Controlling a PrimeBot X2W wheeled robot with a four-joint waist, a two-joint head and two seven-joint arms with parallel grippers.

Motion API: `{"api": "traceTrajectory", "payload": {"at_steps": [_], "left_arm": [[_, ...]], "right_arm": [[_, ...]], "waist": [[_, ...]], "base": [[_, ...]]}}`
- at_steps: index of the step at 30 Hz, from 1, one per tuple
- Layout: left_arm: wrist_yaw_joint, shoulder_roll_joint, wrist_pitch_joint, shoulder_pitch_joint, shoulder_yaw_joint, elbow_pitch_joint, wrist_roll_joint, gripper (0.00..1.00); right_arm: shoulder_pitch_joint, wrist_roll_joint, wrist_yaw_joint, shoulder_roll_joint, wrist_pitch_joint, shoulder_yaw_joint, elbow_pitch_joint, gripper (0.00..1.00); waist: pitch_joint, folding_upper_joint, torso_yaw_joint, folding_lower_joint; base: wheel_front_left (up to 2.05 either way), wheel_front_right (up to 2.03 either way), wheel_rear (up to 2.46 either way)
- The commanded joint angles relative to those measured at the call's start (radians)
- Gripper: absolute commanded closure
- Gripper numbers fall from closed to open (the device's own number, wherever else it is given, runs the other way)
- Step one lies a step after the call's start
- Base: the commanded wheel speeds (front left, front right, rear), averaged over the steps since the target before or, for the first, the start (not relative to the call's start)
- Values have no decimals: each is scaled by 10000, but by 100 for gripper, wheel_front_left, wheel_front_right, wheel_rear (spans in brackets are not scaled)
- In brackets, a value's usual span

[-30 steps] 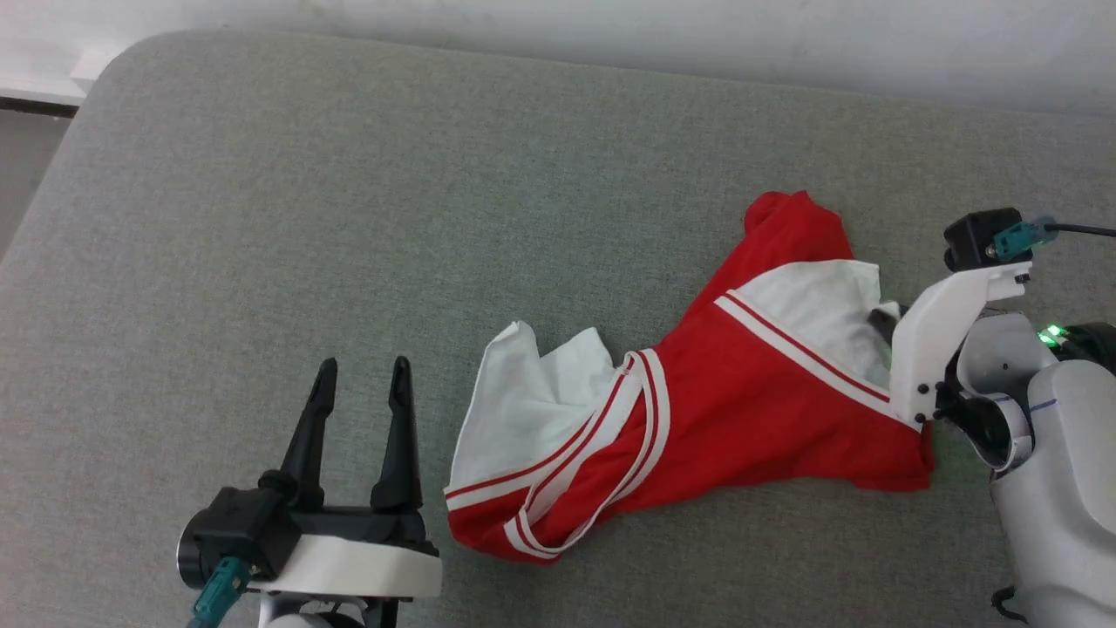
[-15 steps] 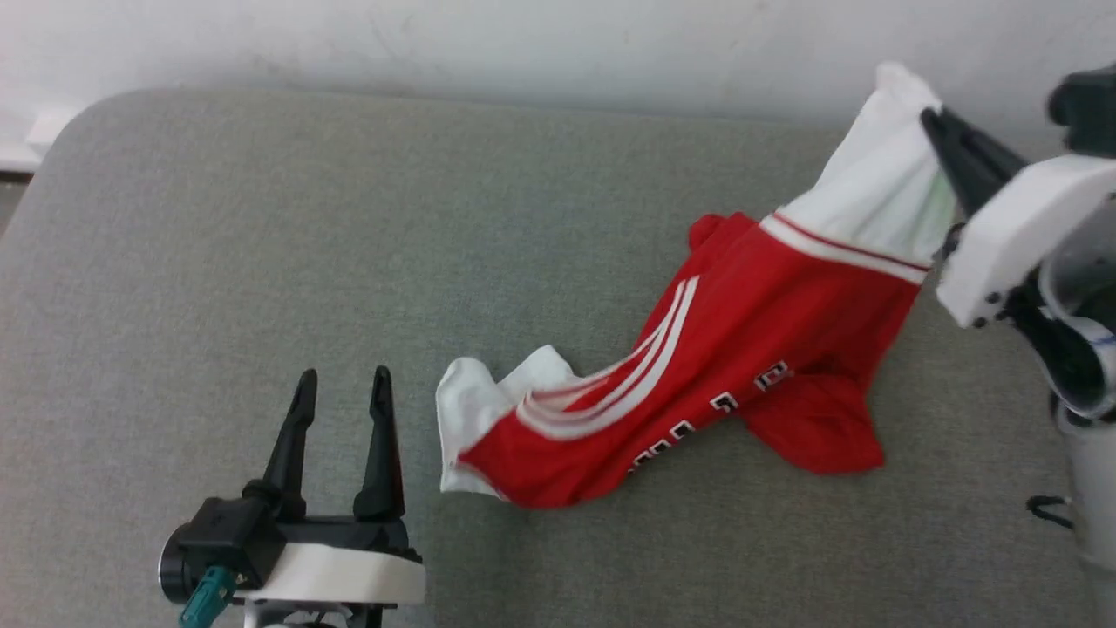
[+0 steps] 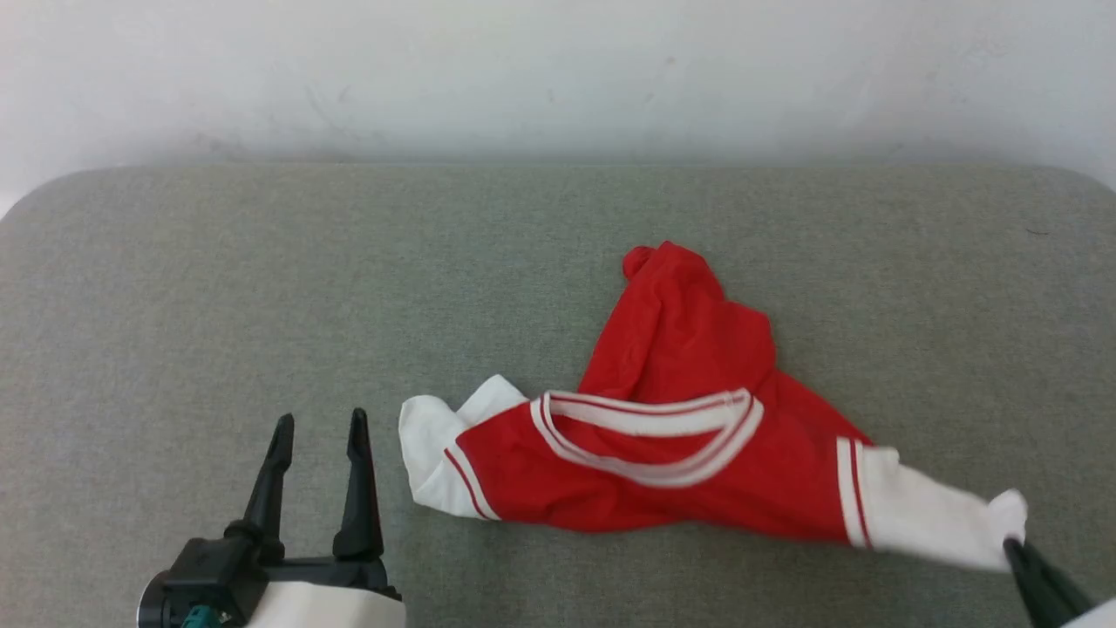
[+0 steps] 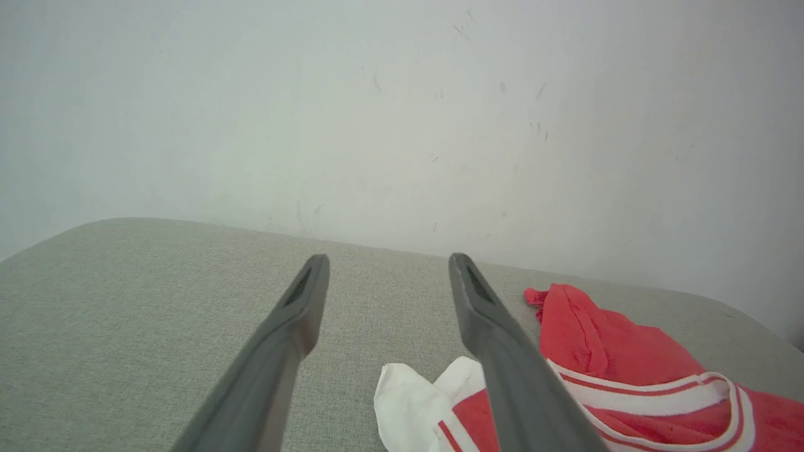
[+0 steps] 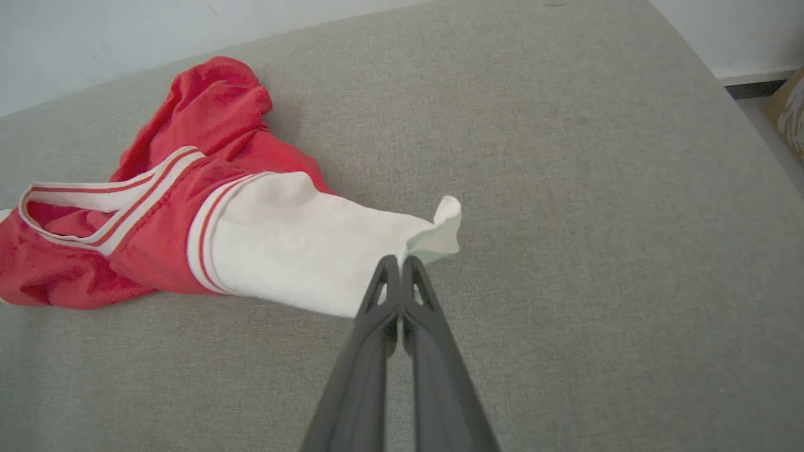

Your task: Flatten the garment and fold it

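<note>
1. The left gripper (image 3: pixel 320 423) hovers over the desk's (image 3: pixel 174 288) near left edge, jaws wide open and empty.
2. The garment (image 3: pixel 680 471) lies bunched toward the near edge, so flattening is the step in hand.
3. The right gripper (image 5: pixel 399 262) has its jaws pinched shut on the garment's white sleeve. Next, I reckon, it lets go and grips the garment again.

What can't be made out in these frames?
1. Head view: the right end effector is cut off by the lower right corner.
2. Head view: the T-shirt is bunched, so its own folds hide the hem and lower body.
3. Left wrist view: a finger of the left end effector covers part of the near sleeve; the bottom and right edges crop the T-shirt.
4. Right wrist view: the far sleeve runs off the left edge.
</note>
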Motion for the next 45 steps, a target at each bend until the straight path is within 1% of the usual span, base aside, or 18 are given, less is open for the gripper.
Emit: {"api": "traceTrajectory", "payload": {"at_steps": [1, 4, 7, 9, 10, 13, 18, 20, 21, 24, 29, 33, 36, 39, 40, 41, 42, 45], "left_arm": [[-29, -14, -47, 122, 57, -52, 104, 0], [-65, -14, -47, 201, 68, -5, 160, 0], [-75, -14, -47, 264, 38, 86, 183, 0], [-80, -14, -47, 309, -24, 174, 186, 0], [-76, -14, -47, 339, -53, 215, 185, 0], [-37, -14, -47, 420, -103, 255, 153, 0], [-12, -14, -47, 451, -173, 232, 83, 0], [-1, -14, -47, 433, -235, 204, 54, 0], [9, -14, -47, 410, -262, 183, 39, 0], [10, -14, -47, 263, -372, 132, 0, 0], [-51, -14, -47, -174, -553, 85, -39, 0], [-145, -15, -47, -549, -680, 102, -50, 0], [-192, -15, -47, -757, -753, 155, -65, 0], [-220, -15, -47, -915, -812, 212, -103, 0], [-227, -15, -47, -961, -828, 227, -118, 0], [-227, -15, -47, -1000, -843, 240, -132, 0], [-225, -15, -47, -1034, -859, 254, -144, 0], [-191, -15, -47, -1113, -900, 291, -192, 0]], "right_arm": [[25, 11, -7, 57, -148, 9, 81, 100], [473, -212, -7, 99, -675, 282, 717, 100], [408, -739, -7, 105, -1215, 704, 1504, 100], [273, -1034, -7, 106, -1270, 994, 1871, 73], [146, -1010, -7, 107, -1265, 1113, 1943, 0], [-460, -799, -7, -64, -1041, 1357, 1745, 0], [-2376, -788, -7, -920, -374, 1716, 849, 0], [-3287, -991, -7, -1327, -23, 2083, 807, 0], [-3744, -994, -7, -1382, 168, 2246, 947, 0], [-4995, -1035, -7, -1397, 971, 2676, 1909, 0], [-6665, -1504, -7, -1174, 1961, 3138, 4367, 0], [-7543, -1710, -7, -995, 2166, 3504, 6210, 0], [-7960, -2045, -7, -1023, 1910, 3800, 7305, 0], [-8164, -2322, -7, -963, 1624, 3794, 8325, 0], [-8207, -2424, -7, -956, 1521, 3780, 8618, 42], [-8246, -2514, -7, -952, 1410, 3753, 8873, 55], [-8293, -2579, -7, -952, 1272, 3737, 9079, 100], [-8574, -2580, -7, -1019, 807, 3803, 9368, 100]], "waist": [[-81, -1, -106, 3], [-187, -1, -188, 3], [-352, -1, -222, 3], [-510, -1, -190, 3], [-592, -1, -172, 3], [-783, -1, -85, 3], [-833, -1, 212, 3], [-717, -1, 358, 3], [-637, -1, 419, 3], [-324, -1, 666, 3], [302, -1, 1186, 3], [763, -1, 1645, 3], [1036, -1, 1906, 3], [1233, -1, 2070, 3], [1280, -1, 2109, 3], [1317, -1, 2139, 3], [1340, -1, 2161, 3], [1368, -1, 2207, 3]], "base": [[0, 0, 0], [0, 0, 0], [0, 0, 0], [0, 0, 0], [0, 0, 0], [0, 0, 0], [0, 0, 0], [0, 0, 0], [0, 0, 0], [0, 0, 0], [0, 0, 0], [0, 0, 0], [0, 0, 0], [0, 0, 0], [0, 0, 0], [0, 0, 0], [0, 0, 0], [0, 0, 0]]}}
